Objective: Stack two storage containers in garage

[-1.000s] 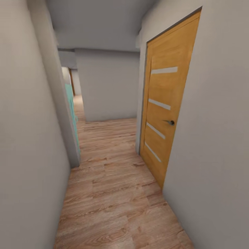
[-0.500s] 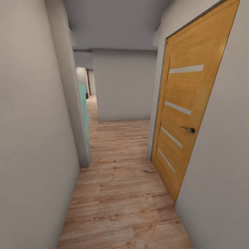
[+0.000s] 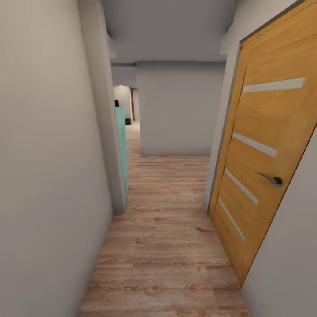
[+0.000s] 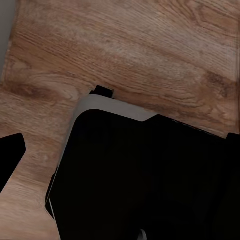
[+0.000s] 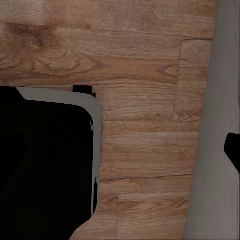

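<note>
Head view: a narrow hallway runs ahead over a light wood-plank floor (image 3: 167,246). On the right stands an orange wooden door (image 3: 264,145), closed in its frame, with four pale slanted strips across it and a dark lever handle (image 3: 269,178) near its edge. A plain grey wall (image 3: 48,154) lines the left side and ends at a corner; just behind that corner a teal panel (image 3: 122,141) shows. A far wall (image 3: 180,110) closes the hallway straight ahead, and a passage (image 3: 127,105) opens to the left of it. Where the two storage containers are I cannot tell.

Left wrist view: the camera looks down on wood planks (image 4: 140,50). A large black body with a pale grey rounded rim (image 4: 150,180), seemingly part of the robot itself, lies over the planks. A black tip (image 4: 10,155) juts in at the edge, possibly one of the left fingers; whether the left fingers are spread or pressed together I cannot tell.

Right wrist view: wood planks (image 5: 140,75) again, with the same kind of black, grey-rimmed body (image 5: 45,165) on one side and a grey wall strip (image 5: 215,125) on the other. A small dark tip (image 5: 234,150) sits against that strip; whether the right fingers are spread or pressed together I cannot tell.
</note>
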{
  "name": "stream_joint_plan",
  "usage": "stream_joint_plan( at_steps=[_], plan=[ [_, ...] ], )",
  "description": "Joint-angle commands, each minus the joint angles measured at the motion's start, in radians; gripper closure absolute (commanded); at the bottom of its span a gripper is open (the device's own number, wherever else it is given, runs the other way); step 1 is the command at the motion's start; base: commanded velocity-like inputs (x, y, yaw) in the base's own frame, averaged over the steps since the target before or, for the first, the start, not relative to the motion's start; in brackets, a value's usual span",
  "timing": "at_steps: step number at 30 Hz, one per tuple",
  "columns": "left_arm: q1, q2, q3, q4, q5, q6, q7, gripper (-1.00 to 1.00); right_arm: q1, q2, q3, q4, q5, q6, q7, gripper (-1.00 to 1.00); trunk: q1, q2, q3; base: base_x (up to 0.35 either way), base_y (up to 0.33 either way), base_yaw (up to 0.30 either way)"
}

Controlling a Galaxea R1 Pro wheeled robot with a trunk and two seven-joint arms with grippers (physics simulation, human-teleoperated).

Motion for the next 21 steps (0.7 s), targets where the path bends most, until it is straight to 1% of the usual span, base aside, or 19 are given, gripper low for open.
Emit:
stream_joint_plan(
  at_steps=[1,6,21],
  plan=[
    [-0.001,0.000,0.006,0.001,0.000,-0.003,0.002,-1.00,-0.001,0.000,0.008,0.003,-0.009,-0.006,0.001,-1.00,0.001,-0.001,-0.001,0.314,-0.099,0.175],
    [-0.001,0.000,0.006,0.001,-0.001,-0.003,0.002,-1.00,-0.001,-0.001,0.008,0.003,-0.009,-0.008,0.005,-1.00,0.001,-0.001,-0.001,0.314,-0.097,0.052],
    [-0.001,0.000,0.007,0.001,0.001,-0.003,0.002,-1.00,-0.001,-0.001,0.008,0.003,-0.009,-0.012,-0.002,-1.00,0.001,-0.001,-0.001,0.314,-0.095,0.002]
  ],
)
